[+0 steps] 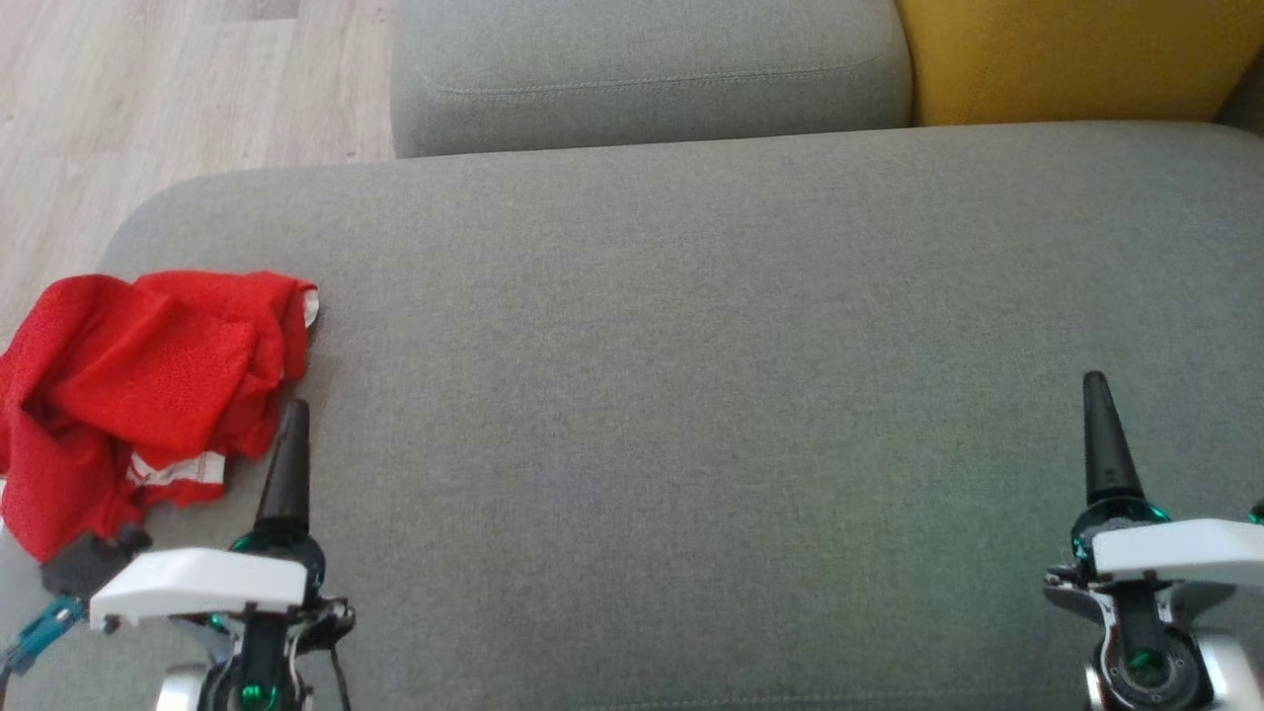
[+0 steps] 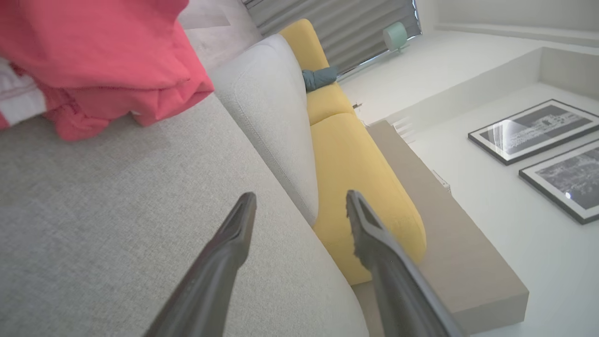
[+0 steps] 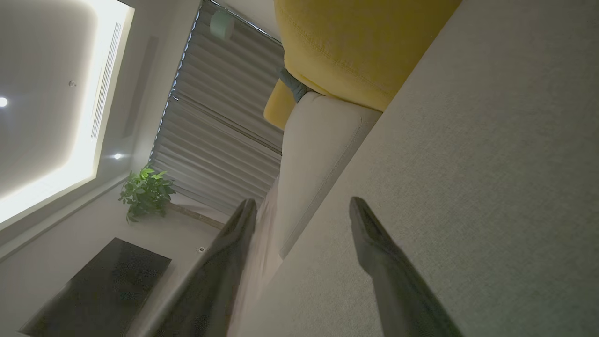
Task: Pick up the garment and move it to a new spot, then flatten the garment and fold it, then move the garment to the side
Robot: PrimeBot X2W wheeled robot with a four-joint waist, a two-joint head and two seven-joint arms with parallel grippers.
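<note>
The red garment [image 1: 148,385] was seen lying crumpled in a heap at the left front corner of the grey sofa seat [image 1: 691,395], with a white trim showing along its folds. It was gripped by nothing. The left gripper [image 2: 299,206] was held just beside the heap, towards the middle of the seat, with its fingers spread apart and empty. The right gripper [image 3: 302,208] was held low over the seat's right front part, well away from the cloth, likewise spread and empty. By this it was judged that no step had been completed: lifting, moving, flattening, folding and setting aside were all left to do. No container was to be made out; the garment was borne by the seat alone.
</note>
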